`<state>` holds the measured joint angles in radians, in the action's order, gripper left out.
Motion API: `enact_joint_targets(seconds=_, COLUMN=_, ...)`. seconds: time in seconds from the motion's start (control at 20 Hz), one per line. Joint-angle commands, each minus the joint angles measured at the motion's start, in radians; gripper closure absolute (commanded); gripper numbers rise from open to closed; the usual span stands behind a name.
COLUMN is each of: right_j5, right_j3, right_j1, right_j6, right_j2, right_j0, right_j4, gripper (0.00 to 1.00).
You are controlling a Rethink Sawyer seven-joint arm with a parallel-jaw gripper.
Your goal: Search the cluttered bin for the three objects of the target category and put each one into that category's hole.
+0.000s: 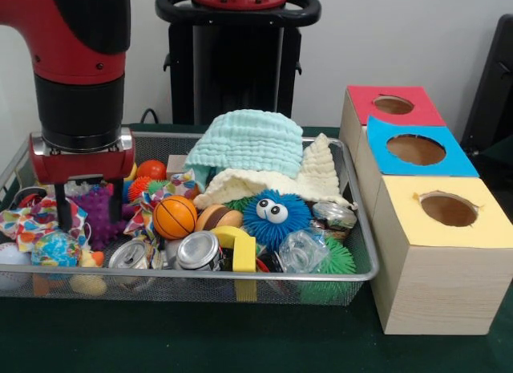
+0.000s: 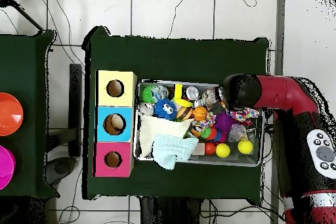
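Gripper (image 1: 70,204) sunk among toys at wire bin's (image 1: 200,274) left end, fingers visible, grip fully open, mint cloth (image 1: 247,143) half-covering cream cloths (image 1: 317,176)

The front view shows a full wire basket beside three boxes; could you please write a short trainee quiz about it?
1. True or false: the mint cloth lies on top of the pile in the basket.
2. Which box is farthest from the camera: A red, B blue, C yellow?
3. Fill in: the tool hangs over the basket's ___ end, opposite the boxes.

Key: 1 true; 2 A; 3 left.
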<state>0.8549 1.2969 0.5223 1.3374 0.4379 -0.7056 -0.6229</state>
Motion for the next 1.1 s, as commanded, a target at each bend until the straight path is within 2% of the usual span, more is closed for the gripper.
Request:
enact_joint_targets(seconds=0.05, right_j5=0.113, right_j3=-0.003, right_j1=0.032, right_j6=-0.317, right_j2=0.031, right_j0=-0.018, right_j4=-0.061, gripper=0.0)
enact_joint_targets(seconds=0.3, right_j5=0.14, right_j3=0.019, right_j1=0.06, right_j6=-0.296, right_j2=0.0, right_j0=-0.01, right_j4=-0.08, gripper=0.0)
enact_joint_targets(seconds=0.7, right_j5=0.111, right_j3=0.076, right_j1=0.061, right_j6=-0.277, right_j2=-0.02, right_j0=-0.029, right_j4=-0.095, gripper=0.0)
enact_joint_targets(seconds=1.1, right_j5=0.09, right_j3=0.066, right_j1=0.009, right_j6=-0.28, right_j2=-0.04, right_j0=-0.024, right_j4=-0.128, gripper=0.0)
